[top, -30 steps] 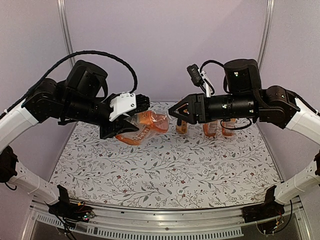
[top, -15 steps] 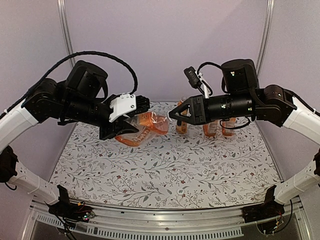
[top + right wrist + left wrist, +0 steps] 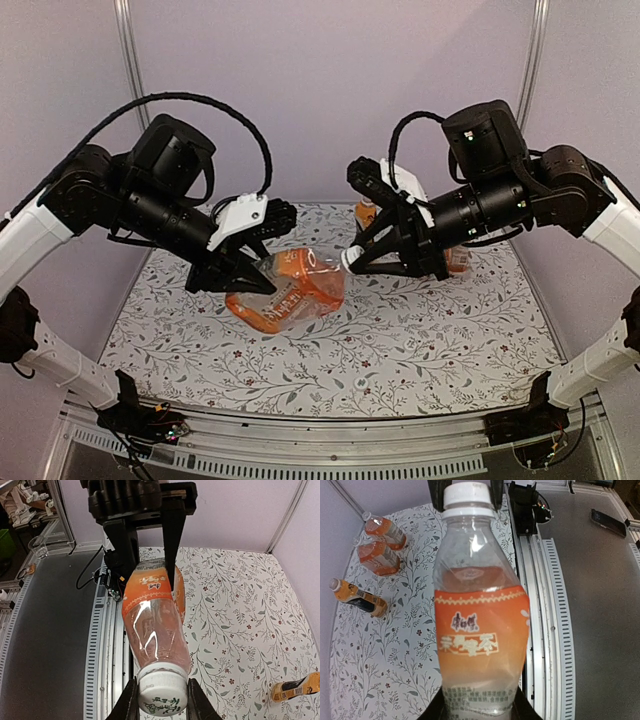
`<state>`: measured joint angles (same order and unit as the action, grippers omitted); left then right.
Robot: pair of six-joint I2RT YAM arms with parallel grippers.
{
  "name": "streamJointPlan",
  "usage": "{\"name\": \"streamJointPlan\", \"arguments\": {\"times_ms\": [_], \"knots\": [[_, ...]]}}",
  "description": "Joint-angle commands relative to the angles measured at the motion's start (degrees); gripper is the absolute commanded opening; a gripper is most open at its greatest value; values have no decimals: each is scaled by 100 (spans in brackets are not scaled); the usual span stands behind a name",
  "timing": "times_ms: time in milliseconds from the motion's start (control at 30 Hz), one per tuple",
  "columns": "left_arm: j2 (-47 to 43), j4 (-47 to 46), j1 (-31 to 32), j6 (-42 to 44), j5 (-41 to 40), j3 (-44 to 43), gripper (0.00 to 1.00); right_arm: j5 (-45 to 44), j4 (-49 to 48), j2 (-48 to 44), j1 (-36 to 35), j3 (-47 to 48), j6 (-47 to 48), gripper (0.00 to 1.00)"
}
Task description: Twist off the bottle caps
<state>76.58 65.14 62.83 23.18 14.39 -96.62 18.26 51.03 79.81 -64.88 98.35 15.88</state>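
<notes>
While the left gripper [image 3: 250, 272] clamps the orange-labelled bottle [image 3: 480, 630] and the right gripper [image 3: 160, 700] pinches its white cap [image 3: 161, 689], the twist should run squarely about the neck's axis.

The right gripper [image 3: 352, 262] rolled its wrist, advanced and clamped onto the white cap [image 3: 161, 694], now between its jaws. The left gripper [image 3: 245, 268] tipped its held bottle [image 3: 290, 297] lower, toward it.

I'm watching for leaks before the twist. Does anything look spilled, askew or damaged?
No spill shows. The bottle is held tipped almost on its side by the left gripper, the right gripper shut on its cap, which suits unscrewing. Its body looks creased and dented where the left gripper squeezes it.
</notes>
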Motion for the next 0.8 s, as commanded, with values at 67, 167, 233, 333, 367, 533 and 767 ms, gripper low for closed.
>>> {"name": "streamJointPlan", "arguments": {"times_ms": [67,167,233,333,367,533,767], "knots": [[79,-89,63,94,453,-142,15,-216,547,-15,-57,-40,1077,3],[103,-165,55,48,94,-221,14,-434,343,-88,-55,-44,675,89],[96,-232,54,38,-252,-228,14,-471,185,-225,-58,-98,355,99],[-1,-446,54,59,-868,-42,14,-780,-420,-627,-60,-419,-499,99],[-41,-560,54,84,-1075,57,14,-842,-671,-742,-55,-549,-788,99],[-156,-941,54,201,-1878,321,14,-1464,-1115,-1195,-36,-848,-3037,99],[-328,-1211,54,337,-2328,615,15,-2455,-1166,-891,-1,-897,-5616,76]]}}
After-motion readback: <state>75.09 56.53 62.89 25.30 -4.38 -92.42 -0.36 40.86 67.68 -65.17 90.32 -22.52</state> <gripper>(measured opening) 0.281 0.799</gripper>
